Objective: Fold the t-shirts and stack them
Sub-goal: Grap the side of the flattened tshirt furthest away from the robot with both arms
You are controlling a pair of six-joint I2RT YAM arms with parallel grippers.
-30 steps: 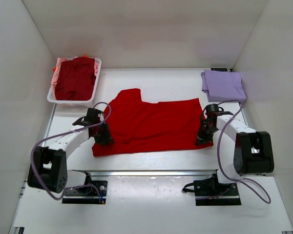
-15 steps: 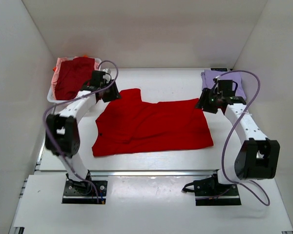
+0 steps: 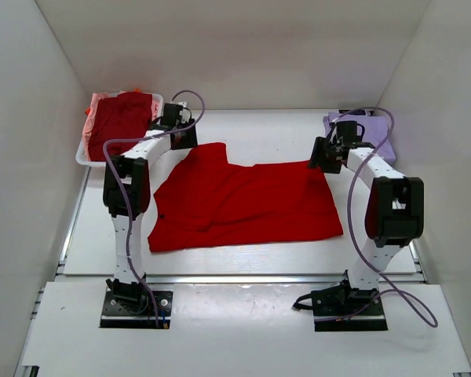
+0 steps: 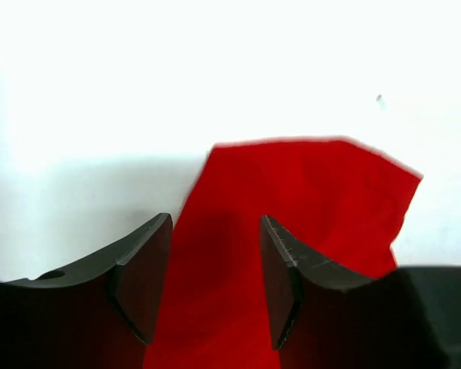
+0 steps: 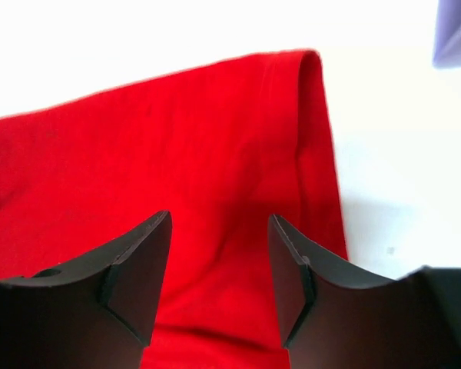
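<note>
At the far left, the white basket (image 3: 81, 160) held a dark maroon t-shirt (image 3: 122, 124). It covered nearly all of a pink cloth (image 3: 95, 104), of which only strips along the left and right rims showed. Whether either was folded could not be made out.

The left gripper (image 3: 182, 135) stood just right of the basket, at the far left corner of the red t-shirt (image 3: 243, 204). From above, its fingers were lost in the dark wrist body. The left wrist view showed the left gripper (image 4: 215, 231) with jaws apart and nothing clamped. The red t-shirt (image 4: 307, 192) lay beneath the gap, one corner reaching onto the white table (image 4: 215, 69). Whether the fingertips touched the cloth could not be determined. A dark, blurred shape cut off that view's lower right corner.

The red t-shirt lay spread and creased at the middle of the table (image 3: 259, 126), folded in half lengthwise, with one part jutting toward the far left.

The right gripper (image 3: 323, 159) stood at the shirt's far right corner. The right wrist view showed the right gripper (image 5: 219, 227) parted, holding nothing, with the red t-shirt (image 5: 161, 154) and its rolled edge below.

At the far right, the lavender t-shirt (image 3: 370, 135) lay folded, partly hidden by the right arm and cable. In the right wrist view, only a cropped corner of the lavender t-shirt (image 5: 455, 34) appeared.
</note>
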